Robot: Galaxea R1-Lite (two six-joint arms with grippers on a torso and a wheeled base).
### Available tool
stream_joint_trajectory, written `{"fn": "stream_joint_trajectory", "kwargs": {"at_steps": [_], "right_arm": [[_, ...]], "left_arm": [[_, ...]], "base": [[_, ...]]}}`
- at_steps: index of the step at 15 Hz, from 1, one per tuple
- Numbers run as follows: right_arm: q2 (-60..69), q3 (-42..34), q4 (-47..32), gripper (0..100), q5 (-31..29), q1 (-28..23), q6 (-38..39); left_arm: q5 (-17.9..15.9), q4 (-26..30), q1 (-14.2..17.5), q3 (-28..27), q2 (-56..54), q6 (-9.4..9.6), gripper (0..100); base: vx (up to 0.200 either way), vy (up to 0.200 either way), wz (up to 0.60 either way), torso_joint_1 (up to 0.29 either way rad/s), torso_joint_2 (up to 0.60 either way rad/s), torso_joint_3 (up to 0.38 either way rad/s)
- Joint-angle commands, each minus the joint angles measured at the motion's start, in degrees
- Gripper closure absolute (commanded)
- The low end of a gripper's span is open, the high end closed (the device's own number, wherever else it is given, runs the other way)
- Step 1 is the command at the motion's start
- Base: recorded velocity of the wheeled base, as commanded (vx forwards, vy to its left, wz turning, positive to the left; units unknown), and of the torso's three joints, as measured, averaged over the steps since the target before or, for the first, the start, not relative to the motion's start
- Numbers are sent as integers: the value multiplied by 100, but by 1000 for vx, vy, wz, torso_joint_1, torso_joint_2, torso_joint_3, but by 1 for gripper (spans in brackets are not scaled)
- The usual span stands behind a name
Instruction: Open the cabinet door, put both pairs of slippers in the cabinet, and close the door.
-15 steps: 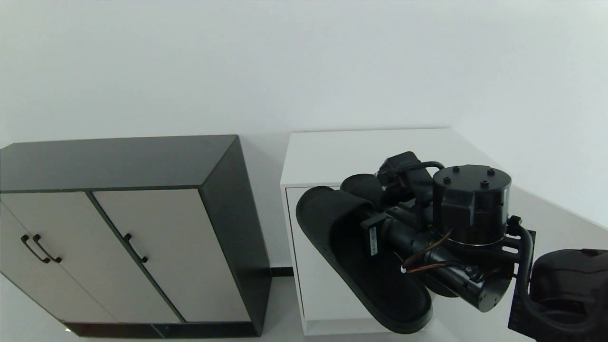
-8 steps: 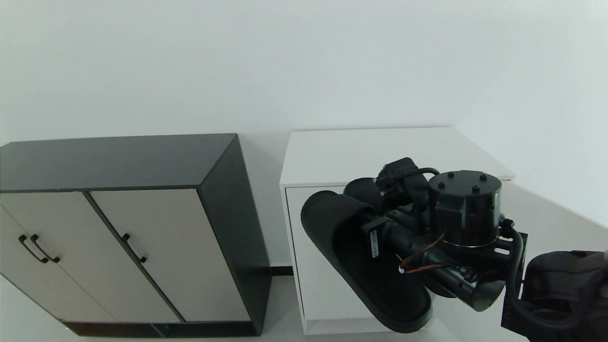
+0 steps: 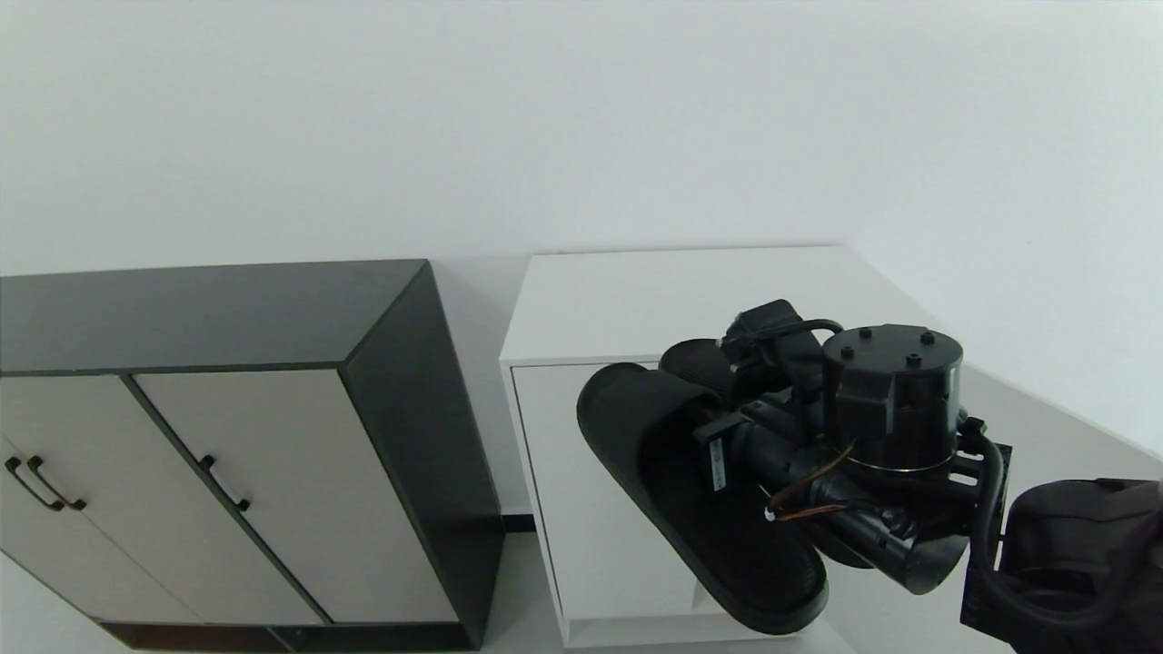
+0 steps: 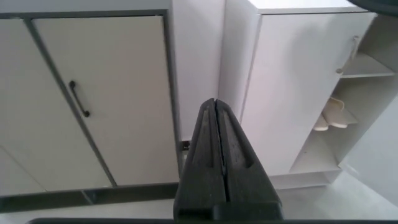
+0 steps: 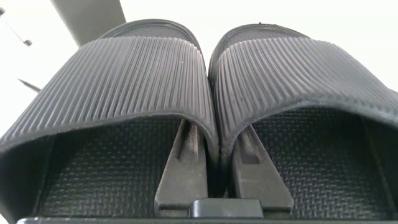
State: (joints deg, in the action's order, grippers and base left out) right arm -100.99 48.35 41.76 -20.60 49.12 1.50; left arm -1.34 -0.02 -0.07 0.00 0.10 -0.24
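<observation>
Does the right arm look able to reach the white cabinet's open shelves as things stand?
Probably yes: nothing seems to stand between the right claw, holding black slippers, and the open shelves.

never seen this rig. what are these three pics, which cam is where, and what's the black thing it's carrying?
It is a two-armed robot on wheels, and each arm ends in a two-fingered hand. The wide picture comes from a camera on its head, looking forward and down. The other two come from cameras on the wrists, looking along each hand. The right hand carries a pair of black slippers, with one finger inside each, pinching their inner walls together. The left hand is shut and empty. Ahead stand a black cabinet with its doors shut and a white cabinet. The left wrist view shows the white one's shelves exposed, with a pale pair of slippers on one.
</observation>
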Motion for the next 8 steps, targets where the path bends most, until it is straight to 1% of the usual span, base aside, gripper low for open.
{"fn": "stream_joint_trajectory", "kwargs": {"at_steps": [1, 8], "right_arm": [[0, -1, -2, 100, 4, 1, 8], [9, -27, 7, 100, 4, 1, 8]], "left_arm": [[2, 2, -1, 0, 8, -2, 100], [-7, 2, -1, 0, 8, -2, 100]], "base": [[0, -200, 0, -2, 2, 7], [0, -200, 0, 1, 4, 5]]}}
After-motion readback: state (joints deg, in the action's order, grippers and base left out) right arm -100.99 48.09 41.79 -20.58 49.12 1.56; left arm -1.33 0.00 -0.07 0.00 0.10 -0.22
